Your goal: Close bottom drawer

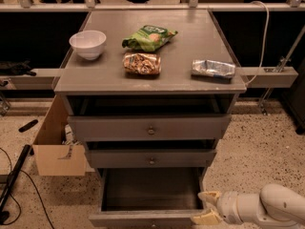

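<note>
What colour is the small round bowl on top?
White bowl, camera view; gripper beside bottom drawer, front right.

Speckled floor (257, 142) surrounds a grey cabinet (109, 78) at centre. A cardboard box (55, 151) stands at 9 o'clock, with black cables (12, 178) at 8. A pale rail (271, 78) crosses dark panels (33, 37) behind. The gripper (207, 207) sits at 5 o'clock, fingers spread.

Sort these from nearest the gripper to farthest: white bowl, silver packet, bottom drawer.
The gripper is at bottom right.
1. bottom drawer, open, beside it.
2. silver packet, right on the cabinet top.
3. white bowl, cabinet top, left.
</note>
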